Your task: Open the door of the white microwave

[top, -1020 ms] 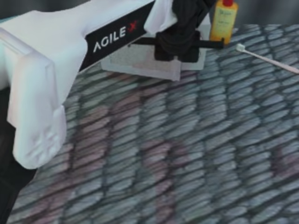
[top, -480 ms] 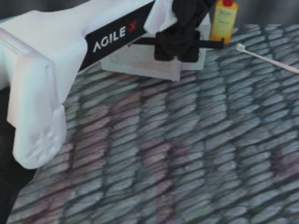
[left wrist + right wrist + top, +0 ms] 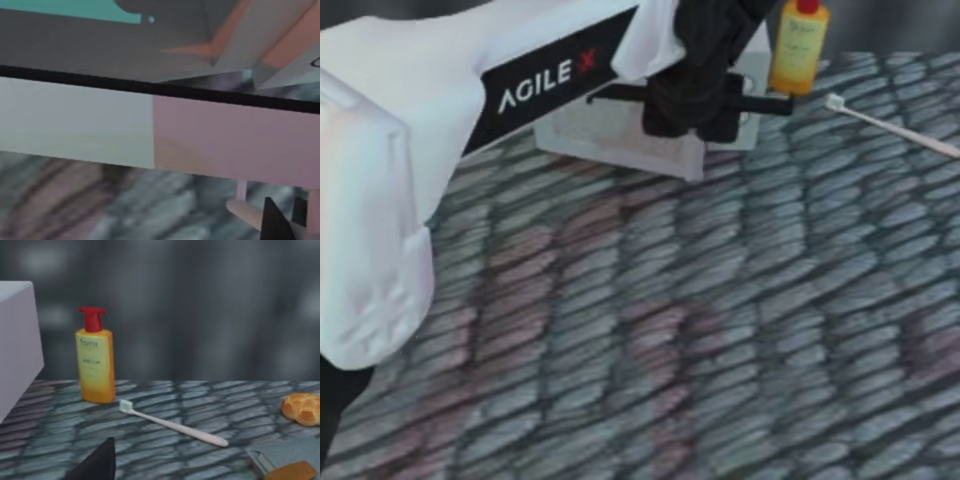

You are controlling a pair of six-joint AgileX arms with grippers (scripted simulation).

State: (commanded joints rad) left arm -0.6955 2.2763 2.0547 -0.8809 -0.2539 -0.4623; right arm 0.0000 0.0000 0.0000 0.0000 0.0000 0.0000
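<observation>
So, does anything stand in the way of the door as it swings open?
Nothing visible does. The left end effector is at the door, and no object lies on the table before it. The yellow bottle and toothbrush sit farther right.

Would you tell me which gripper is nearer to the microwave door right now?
Left. The left gripper is right at the door of the white microwave. The right gripper is outside the top view, off to the right of the yellow bottle.

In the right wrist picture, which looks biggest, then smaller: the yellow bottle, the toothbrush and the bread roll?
1. yellow bottle, the bulkiest.
2. toothbrush, about as long but far thinner.
3. bread roll, smallest, though the picture's edge cuts it off.
</observation>
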